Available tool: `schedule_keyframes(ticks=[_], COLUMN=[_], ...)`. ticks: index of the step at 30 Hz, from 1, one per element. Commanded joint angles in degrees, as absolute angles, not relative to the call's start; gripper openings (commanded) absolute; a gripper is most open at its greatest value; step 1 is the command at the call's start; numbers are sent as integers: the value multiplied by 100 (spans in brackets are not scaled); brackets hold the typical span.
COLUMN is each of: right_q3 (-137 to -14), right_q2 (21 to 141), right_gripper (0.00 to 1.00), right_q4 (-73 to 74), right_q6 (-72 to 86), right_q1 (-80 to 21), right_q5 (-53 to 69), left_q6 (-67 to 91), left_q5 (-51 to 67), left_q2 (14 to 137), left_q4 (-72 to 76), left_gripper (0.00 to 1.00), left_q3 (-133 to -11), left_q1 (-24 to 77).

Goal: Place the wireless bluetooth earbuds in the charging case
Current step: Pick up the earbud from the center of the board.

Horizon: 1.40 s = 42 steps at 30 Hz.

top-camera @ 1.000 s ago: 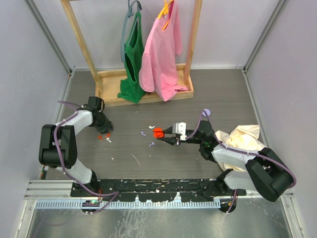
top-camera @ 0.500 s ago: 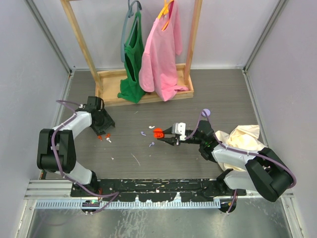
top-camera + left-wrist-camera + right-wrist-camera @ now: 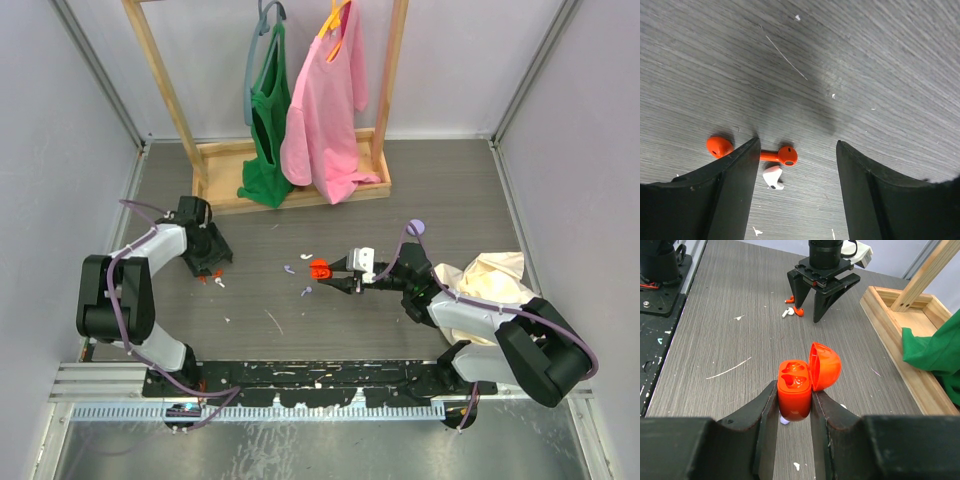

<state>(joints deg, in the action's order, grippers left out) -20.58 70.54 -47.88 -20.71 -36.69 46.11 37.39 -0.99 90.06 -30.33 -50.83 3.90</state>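
Low on the left of the grey wood-grain worktop (image 3: 450,190), the left pincer (image 3: 796,148) stands spread and holds nothing. Two orange earbuds (image 3: 781,156) lie at its left finger, one partly hidden behind it. A white earbud (image 3: 773,177) lies just beside them.

Toward the middle lie the wireless bluetooth earbuds (image 3: 289,269), two tiny pale lavender pieces. One sits just left of the charging case (image 3: 794,390); the other is a little nearer the arms' bases. Both are too small to show detail.

The case is glossy orange with its rounded lid hinged open, showing two moulded wells. The right pincer (image 3: 794,402) is pinching it by the body, lid end pointing at the left arm.

Board with the two lavender earbuds, white streaks and specks separates the two pincers. The wooden rack (image 3: 300,170), hung with a green and a pink garment, stands well behind them. A cream cloth (image 3: 490,275) lies against the right arm near the right wall.
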Motion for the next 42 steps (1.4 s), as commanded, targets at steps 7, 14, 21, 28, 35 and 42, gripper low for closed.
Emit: schedule_keyframes(ticks=[7,14,21,28,35,42], right_q3=[-2250,-2259,-2271,-2284,-2285,-2283], right_q2=[6933,6943,6983,6996,7001,6997], right_gripper=[1,1,1,1,1,1], right_q4=[-4987,-4983,-4983,-4981,-4968,-4957], right_q6=[-2129,-2135,-2112,-2109,-2112,-2125], right_q1=[-3657,-3663,-3663,-3655,-3659,-3656], right_q5=[4625,4645,4667,4676,4688,4682], left_q6=[3682,3797,3627,3449,3365,3271], left_q5=[473,403,-360,-442,-492,-504], left_q2=[8782,8687,8510,8852,9173,9329], left_q4=[-3288,-3380,-3660,-3685,-3718,-3895], left_gripper=[59,58,56,48,35,30], left_q3=[-4906,-4877,-5114,-5415,-5693,-5803], left_q1=[466,624,648,664,668,668])
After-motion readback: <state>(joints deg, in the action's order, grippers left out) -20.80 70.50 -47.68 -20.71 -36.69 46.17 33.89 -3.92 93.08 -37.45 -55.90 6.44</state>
